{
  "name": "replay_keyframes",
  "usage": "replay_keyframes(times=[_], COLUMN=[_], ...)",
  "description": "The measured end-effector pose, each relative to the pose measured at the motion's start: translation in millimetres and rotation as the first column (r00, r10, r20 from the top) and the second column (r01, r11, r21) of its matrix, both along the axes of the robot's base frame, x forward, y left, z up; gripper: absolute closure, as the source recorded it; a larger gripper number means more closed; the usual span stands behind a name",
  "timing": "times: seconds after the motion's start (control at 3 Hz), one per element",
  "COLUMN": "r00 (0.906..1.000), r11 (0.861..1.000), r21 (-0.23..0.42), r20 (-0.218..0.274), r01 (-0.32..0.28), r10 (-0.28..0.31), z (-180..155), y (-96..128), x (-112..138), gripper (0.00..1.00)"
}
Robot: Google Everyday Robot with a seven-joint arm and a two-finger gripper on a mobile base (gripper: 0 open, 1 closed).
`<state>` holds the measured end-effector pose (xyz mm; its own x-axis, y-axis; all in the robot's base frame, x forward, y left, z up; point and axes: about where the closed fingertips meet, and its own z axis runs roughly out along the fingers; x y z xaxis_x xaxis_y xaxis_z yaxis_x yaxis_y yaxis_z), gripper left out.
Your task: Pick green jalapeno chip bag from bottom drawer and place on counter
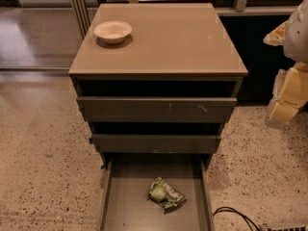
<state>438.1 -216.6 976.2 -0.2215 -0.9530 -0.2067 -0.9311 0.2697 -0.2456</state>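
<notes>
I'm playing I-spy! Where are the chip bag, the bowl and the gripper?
green jalapeno chip bag (166,194): camera view, crumpled middle.
white bowl (112,31): camera view, its inside.
gripper (285,100): camera view, right edge, yellow part.

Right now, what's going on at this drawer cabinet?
The green jalapeno chip bag lies untouched on the floor of the open bottom drawer, right of centre. The gripper hangs at the right edge of the view, well apart from the bag. The counter has a white bowl near its back left corner.
</notes>
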Motion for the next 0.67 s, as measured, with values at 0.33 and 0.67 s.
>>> replay_keyframes(times=[0.33, 0.67], r00=[1.0000, 0.9998], r11=[1.000, 1.000], r21=[0.000, 0.003], r20=[0.000, 0.021], r01=[0.000, 0.004], r10=[0.000, -0.004], z=[0.0, -9.1], y=[0.0, 4.2], x=[0.0, 7.4], gripper=[0.00, 0.00])
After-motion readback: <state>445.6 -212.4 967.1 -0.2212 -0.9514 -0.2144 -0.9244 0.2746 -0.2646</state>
